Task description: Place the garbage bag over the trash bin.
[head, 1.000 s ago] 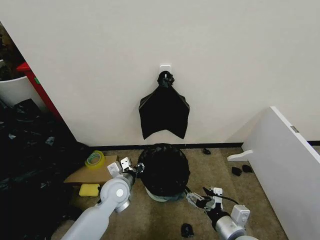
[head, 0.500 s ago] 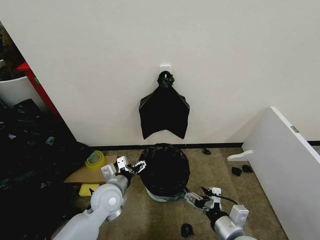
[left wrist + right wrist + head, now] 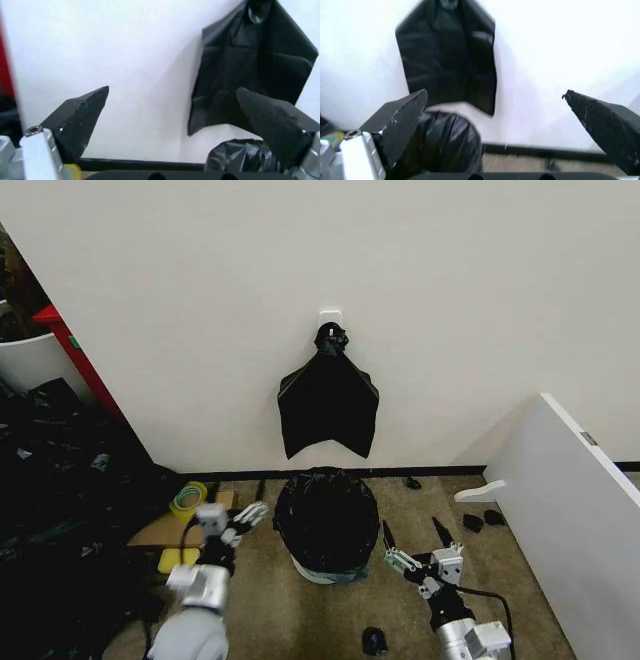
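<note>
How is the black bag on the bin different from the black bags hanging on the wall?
The garbage bag is spread open over the trash bin on the floor; the bunch of bags hangs from a wall hook. The garbage bag looks rounded and puffy; the bunch hangs flat, fanning out below a pinched neck. Both are glossy black plastic.

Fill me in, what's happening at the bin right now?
The garbage bag is draped over the trash bin by the wall, covering its top, with a strip of white showing near its base. The left gripper is open just left of the bin and the right gripper is open to its right; neither holds the bag. A bunch of spare bags hangs on the wall above.
</note>
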Motion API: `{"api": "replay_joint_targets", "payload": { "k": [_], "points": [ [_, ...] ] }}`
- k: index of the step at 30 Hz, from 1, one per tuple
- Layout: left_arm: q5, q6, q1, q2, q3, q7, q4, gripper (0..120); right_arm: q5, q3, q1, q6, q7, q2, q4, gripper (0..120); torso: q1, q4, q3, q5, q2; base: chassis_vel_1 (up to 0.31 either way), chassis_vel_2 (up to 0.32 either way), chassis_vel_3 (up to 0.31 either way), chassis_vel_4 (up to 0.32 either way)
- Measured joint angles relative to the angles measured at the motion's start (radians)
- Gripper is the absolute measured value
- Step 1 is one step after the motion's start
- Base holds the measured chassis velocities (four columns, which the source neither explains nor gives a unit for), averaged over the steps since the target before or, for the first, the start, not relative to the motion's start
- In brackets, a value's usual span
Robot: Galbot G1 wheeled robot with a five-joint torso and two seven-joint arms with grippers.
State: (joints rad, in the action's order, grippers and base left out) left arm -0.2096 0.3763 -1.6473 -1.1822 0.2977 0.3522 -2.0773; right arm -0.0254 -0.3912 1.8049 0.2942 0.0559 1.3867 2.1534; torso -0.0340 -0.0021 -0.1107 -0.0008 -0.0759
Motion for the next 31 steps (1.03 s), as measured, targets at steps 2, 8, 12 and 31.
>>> {"api": "replay_joint_targets", "payload": {
  "k": [2,8,12,31],
  "points": [
    [0.06,0.082,-0.086,-0.055,0.035,-0.037,-0.011,100,0.021,-0.014,0.02,0.035,-0.002,0.015,0.015,100,0.0,-0.0001,0.0,0.0003,0.0,0.0,0.0,0.0,0.0],
    [0.176,0.199,-0.214,-0.122,0.072,-0.096,-0.056,100,0.04,-0.032,0.052,0.098,-0.009,0.025,0.03,100,0.0,-0.0004,0.0,0.0002,0.0,0.0,0.0,0.0,0.0],
    [0.199,0.215,-0.288,-0.139,0.077,-0.104,-0.091,100,0.024,-0.044,0.065,0.11,-0.01,0.052,0.049,100,0.0,-0.0004,0.0,0.0003,0.0,0.0,0.0,0.0,0.0],
    [0.207,0.246,-0.302,-0.161,0.059,-0.053,-0.087,100,0.073,-0.001,0.093,0.148,0.001,0.079,0.051,100,0.0,-0.0004,0.0,0.0001,0.0,0.0,0.0,0.0,0.0]
  ]
}}
